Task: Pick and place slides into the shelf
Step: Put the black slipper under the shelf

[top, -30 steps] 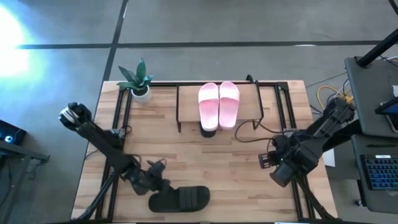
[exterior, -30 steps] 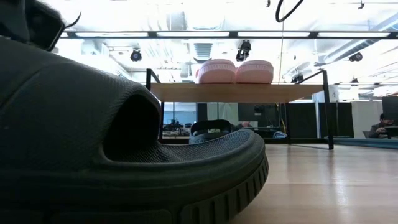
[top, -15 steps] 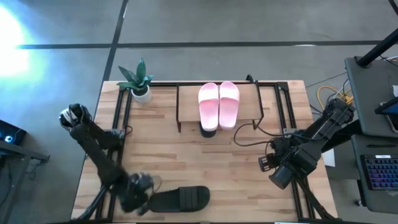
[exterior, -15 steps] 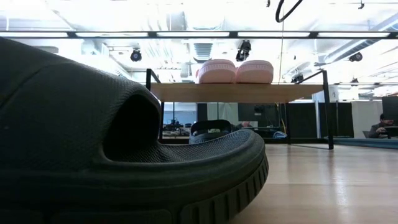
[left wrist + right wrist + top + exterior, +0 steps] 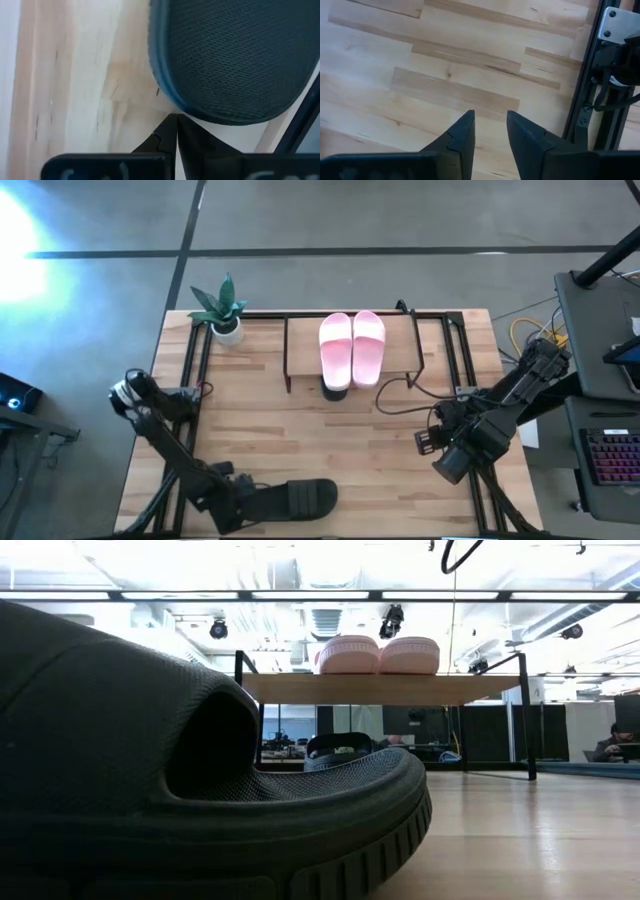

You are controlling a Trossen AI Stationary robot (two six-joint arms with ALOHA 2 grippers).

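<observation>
One dark slide (image 5: 290,500) at the table's near edge, left gripper (image 5: 171,131) now dropped to its heel end, fingers pressed together, not gripping.
A second ago the left gripper sat above the slide's heel; the pick looks unfinished. Right gripper (image 5: 490,131) waits spread over bare table. Far: two pink slides (image 5: 352,347) on the shelf (image 5: 400,345); second dark slide (image 5: 345,749) underneath, mostly hidden.
</observation>
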